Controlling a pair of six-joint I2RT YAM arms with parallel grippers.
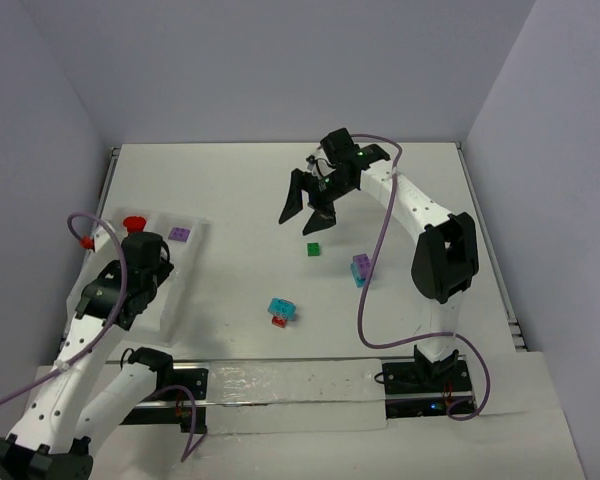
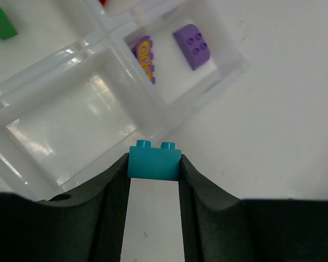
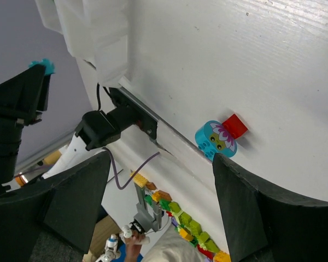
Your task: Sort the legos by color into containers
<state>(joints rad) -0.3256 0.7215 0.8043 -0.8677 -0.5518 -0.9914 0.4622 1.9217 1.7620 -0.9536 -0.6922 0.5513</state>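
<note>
Cyan brick (image 2: 153,162) clamped in the left claw (image 2: 153,172), its long axis spanning the jaws, studs toward the clear tray (image 2: 44,71). A bare compartment (image 2: 65,131) lies just ahead, up-left in the wrist view, with a purple brick (image 2: 193,46) next door. Right claw (image 1: 307,212) hangs spread and empty near the green brick (image 1: 312,249).

Tray (image 2: 71,125), upper left of the left wrist view: clear plastic, glossy, with bright glints along its walls and dividers. Cyan brick (image 2: 153,162) and purple brick (image 2: 194,46): smooth moulded plastic, low sheen. Left gripper (image 2: 153,170) fingers (image 2: 112,210): black, matt, faintly grained. Desk (image 3: 273,49): white, matt, with fine parallel ribbing in the right wrist view. Arm shells (image 1: 412,208): white, smooth, semi-gloss plastic. Cables (image 1: 361,318): purple, smooth sheath.
</note>
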